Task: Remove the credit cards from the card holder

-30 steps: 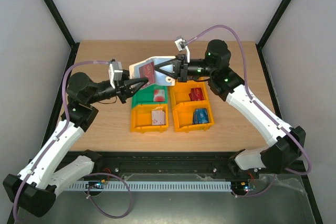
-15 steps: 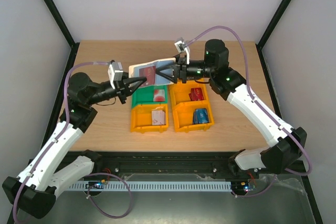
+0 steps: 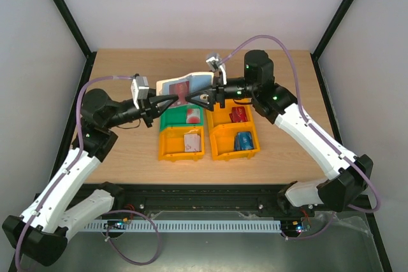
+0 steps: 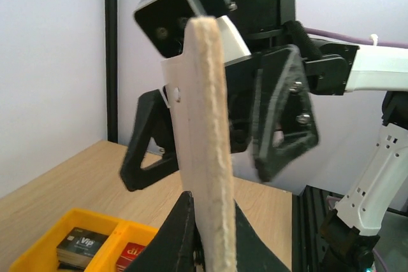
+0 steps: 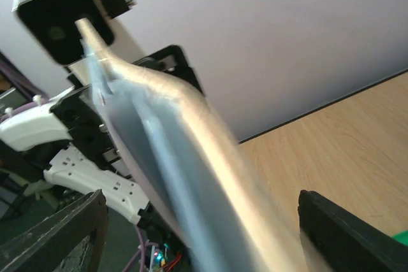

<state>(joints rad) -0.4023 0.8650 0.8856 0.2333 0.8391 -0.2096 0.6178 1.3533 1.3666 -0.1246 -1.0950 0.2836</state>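
Note:
The card holder (image 3: 191,83) is held up above the bins, a red credit card (image 3: 181,89) showing in its face. My left gripper (image 3: 167,99) is shut on its left end. In the left wrist view the card holder (image 4: 205,119) stands edge-on, pinched low between my left gripper (image 4: 209,246) jaws. My right gripper (image 3: 195,93) is open, one finger on each side of the holder's right end. In the right wrist view the card holder (image 5: 182,164) runs blurred between the spread fingers (image 5: 357,234) of my right gripper (image 5: 204,240), which touch nothing.
Below the holder stand a green bin (image 3: 171,119) and orange bins (image 3: 167,148) (image 3: 220,137). In them lie a white-pink card (image 3: 192,116), another pale card (image 3: 191,141), a red card (image 3: 239,114) and a blue card (image 3: 243,140). Bare wooden table (image 3: 121,151) surrounds them.
My right gripper has let go of the holder and opened wide, staying astride its right end. My left gripper has closed on the left end. The holder has stayed in nearly the same place.

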